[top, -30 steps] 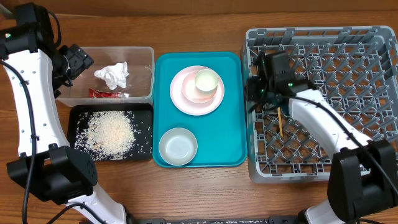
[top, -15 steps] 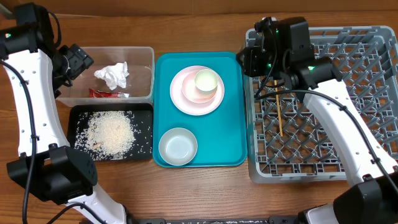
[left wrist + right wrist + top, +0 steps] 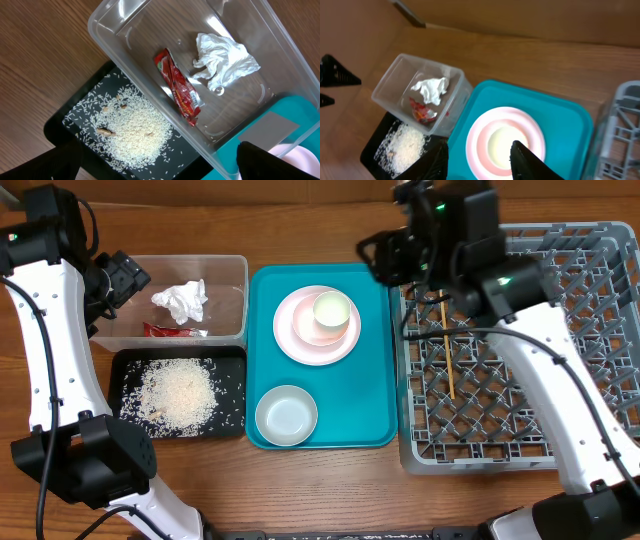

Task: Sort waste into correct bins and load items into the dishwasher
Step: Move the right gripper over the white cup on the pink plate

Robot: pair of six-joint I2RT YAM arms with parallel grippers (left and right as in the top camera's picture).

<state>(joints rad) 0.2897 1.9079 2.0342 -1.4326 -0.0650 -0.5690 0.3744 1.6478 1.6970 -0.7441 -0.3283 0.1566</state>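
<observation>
Swung off the dish rack (image 3: pixel 520 442), where a chopstick (image 3: pixel 448 358) lies, the right gripper (image 3: pixel 479 162) hangs half-open and empty above the stacked plates (image 3: pixel 296 335) on the teal tray (image 3: pixel 352 412); the left gripper (image 3: pixel 160 167) gapes empty over the clear tub (image 3: pixel 150 30).

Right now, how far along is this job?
Done: tissue and wrapper in the clear tub, rice in the black tray, a chopstick in the rack. In hand: nothing; the open right gripper hovers over the plates. Left: plates, cup, bowl on the teal tray.
</observation>
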